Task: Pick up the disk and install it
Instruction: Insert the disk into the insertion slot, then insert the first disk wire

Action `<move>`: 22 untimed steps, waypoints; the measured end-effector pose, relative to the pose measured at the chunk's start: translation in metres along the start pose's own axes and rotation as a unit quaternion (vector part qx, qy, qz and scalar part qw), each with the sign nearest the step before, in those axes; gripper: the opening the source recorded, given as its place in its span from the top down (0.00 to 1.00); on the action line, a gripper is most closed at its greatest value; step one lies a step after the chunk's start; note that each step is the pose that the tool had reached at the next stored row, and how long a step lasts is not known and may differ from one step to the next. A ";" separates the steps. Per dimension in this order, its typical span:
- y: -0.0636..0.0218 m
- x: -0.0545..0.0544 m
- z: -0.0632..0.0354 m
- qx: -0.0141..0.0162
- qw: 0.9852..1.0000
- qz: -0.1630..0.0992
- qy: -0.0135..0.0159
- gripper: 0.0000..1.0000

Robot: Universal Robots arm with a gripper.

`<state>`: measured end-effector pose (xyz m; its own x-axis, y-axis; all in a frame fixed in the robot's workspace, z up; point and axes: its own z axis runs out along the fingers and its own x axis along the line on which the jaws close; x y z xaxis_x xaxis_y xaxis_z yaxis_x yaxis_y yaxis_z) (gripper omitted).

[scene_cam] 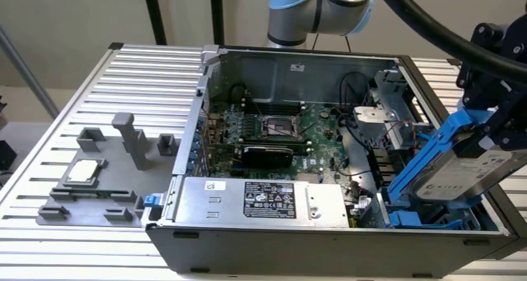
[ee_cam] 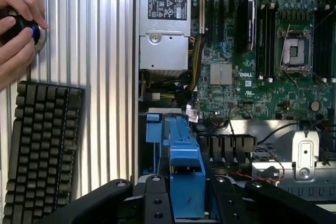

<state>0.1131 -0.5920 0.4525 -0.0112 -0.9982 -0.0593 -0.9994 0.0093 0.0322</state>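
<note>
The black gripper (scene_cam: 497, 128) is clenching on the disk (scene_cam: 465, 170), a flat rectangular silver-grey hard drive with a white printed label framed by a bright blue plastic carrier. It is holding it tilted in the air over the corner of the open grey metal computer case (scene_cam: 288, 239) that lies nearest the camera on the exterior view's right. The lower end of the carrier is dipping towards the blue bay fittings (scene_cam: 409, 219) in that corner; whether they are touching cannot be told. In the wrist view the gripper (ee_cam: 187, 199) is pressing its fingers (ee_cam: 155, 199) against the blue plastic carrier. The case is sitting near the front edge of the ribbed aluminium tabletop (scene_cam: 140, 77), with a silver power-supply box (scene_cam: 263, 197) along its near wall and a green motherboard (scene_cam: 280, 133) behind. At the tabletop's edge a person's hands (ee_cam: 18, 24) are resting on a round black knob (ee_cam: 23, 29) beside a black keyboard (ee_cam: 42, 145). The drive is probably stiff, fairly heavy for its size and sensitive to knocks, while the plastic frame may be flexing slightly, so gripping across the carrier's side rails, away from the label face, seems the soundest hold
</note>
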 end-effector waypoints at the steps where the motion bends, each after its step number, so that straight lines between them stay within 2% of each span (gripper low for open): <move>1: 0.0000 0.000 0.0006 0.000 1.000 0.000 0.000 1.00; 22: 0.0023 0.001 0.0179 0.004 1.000 -0.010 0.000 1.00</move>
<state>0.1102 -0.5918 0.4347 0.0098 -0.9982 -0.0596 -0.9997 -0.0112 0.0233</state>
